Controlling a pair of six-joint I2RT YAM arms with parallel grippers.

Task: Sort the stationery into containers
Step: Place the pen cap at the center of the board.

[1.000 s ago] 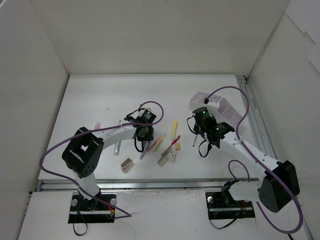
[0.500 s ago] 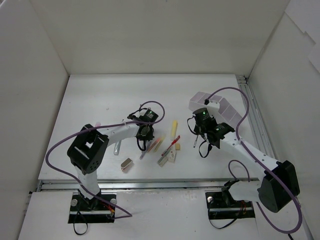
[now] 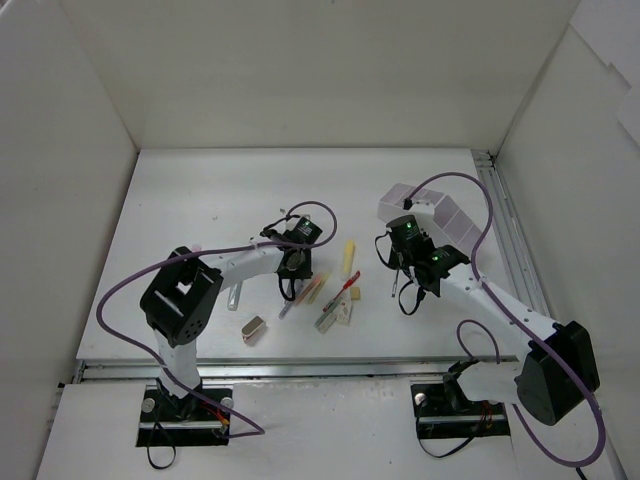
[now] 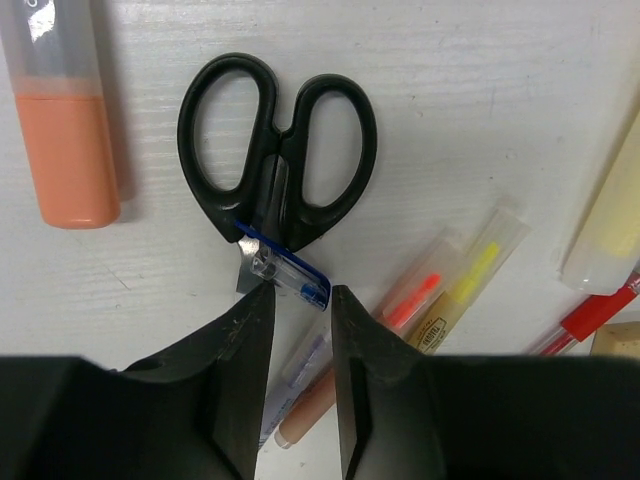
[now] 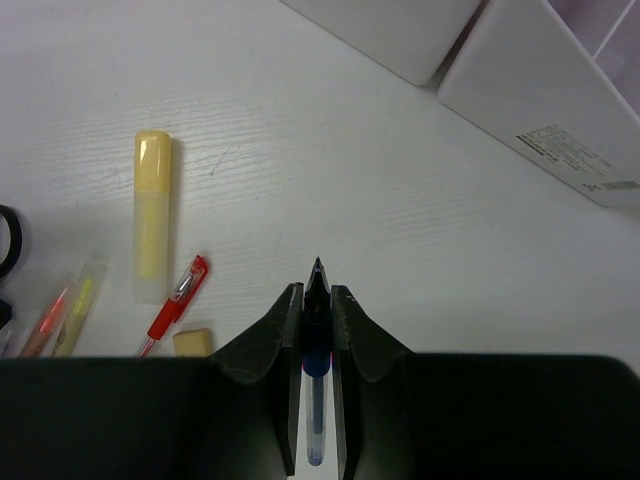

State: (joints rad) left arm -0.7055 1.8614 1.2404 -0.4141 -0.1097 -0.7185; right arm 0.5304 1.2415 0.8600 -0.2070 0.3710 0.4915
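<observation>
Black-handled scissors lie on the table just ahead of my left gripper. Its jaws stand a little apart, and a clear pen cap with a blue clip lies slantwise at their tips. Thin orange and yellow pens lie to the right, an orange marker to the left. My right gripper is shut on a blue pen, tip forward, above the table. The white divided tray sits beyond it.
A yellow marker, a red pen and a beige eraser lie left of the right gripper. A small metallic block rests near the front left. White walls enclose the table on three sides.
The left arm's wrist has shifted slightly to the right over the pile of pens. The right gripper holds the blue pen almost where it was.
</observation>
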